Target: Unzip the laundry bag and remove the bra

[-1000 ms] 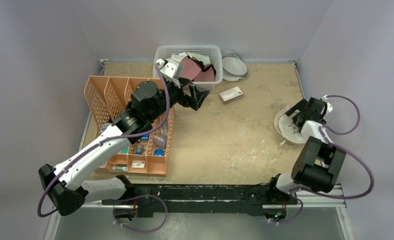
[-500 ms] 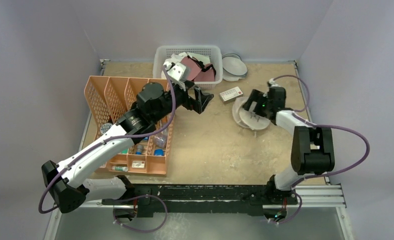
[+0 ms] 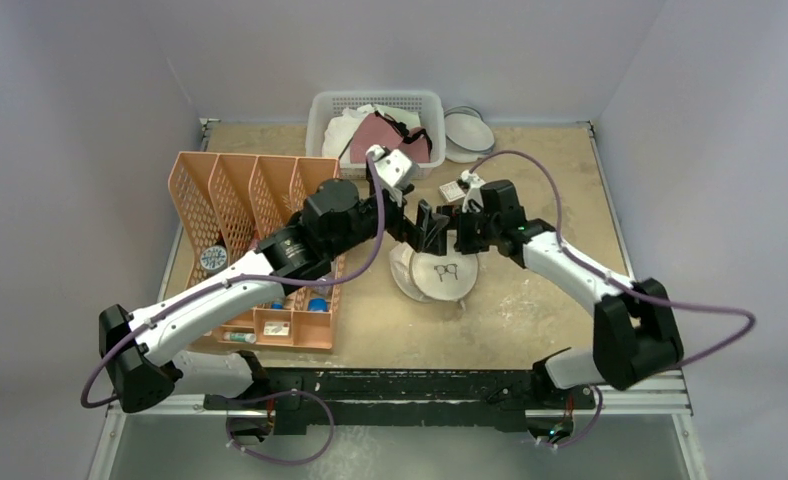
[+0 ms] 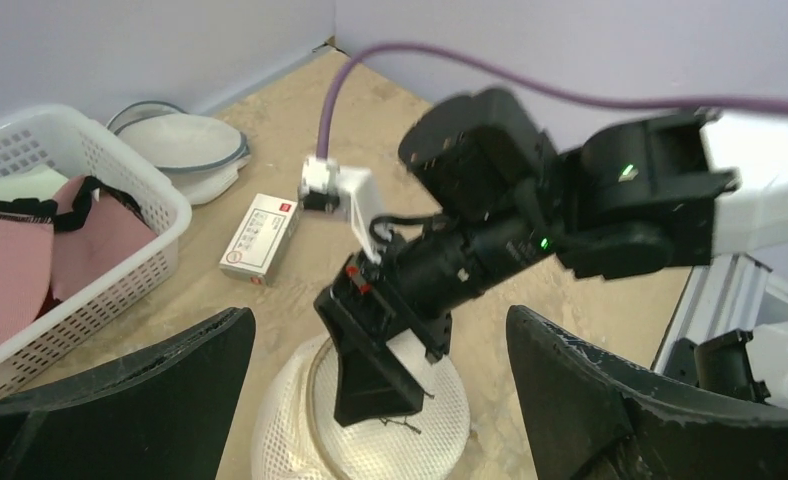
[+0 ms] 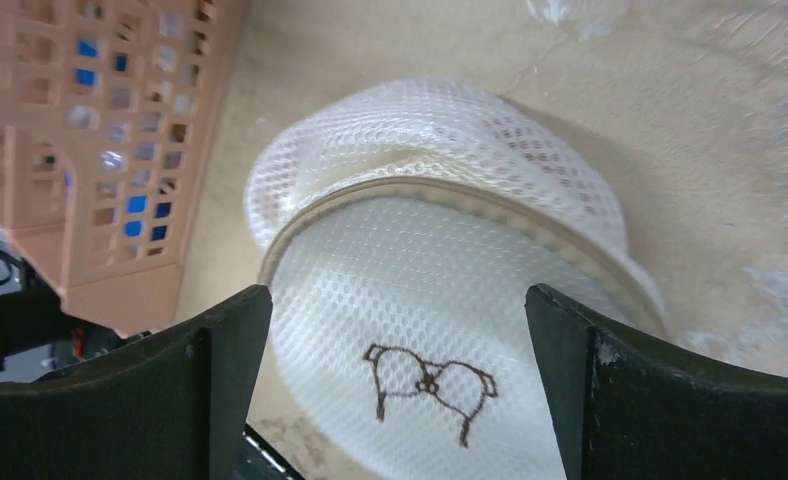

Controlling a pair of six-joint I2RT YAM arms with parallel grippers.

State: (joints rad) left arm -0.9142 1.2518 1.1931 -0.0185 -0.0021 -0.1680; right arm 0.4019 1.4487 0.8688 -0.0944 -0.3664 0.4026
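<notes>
Lying shut — laundry bag point(image 3: 440, 285) (basket point(image 3: 375, 98) holds mauve cups point(image 3: 385, 133))

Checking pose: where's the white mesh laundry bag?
Top view: table centre, white round mesh laundry bag just right of the orange plastic organiser, beneath the right gripper.

I've dragged the laundry bag point(image 3: 440, 277) from the table's right edge over to the middle, where it now lies with its marked face up. My right gripper point(image 3: 460, 235) came across with it and hangs spread above it. My left gripper point(image 3: 431, 228) has swung away from the basket point(image 3: 410, 100) to meet it.
</notes>
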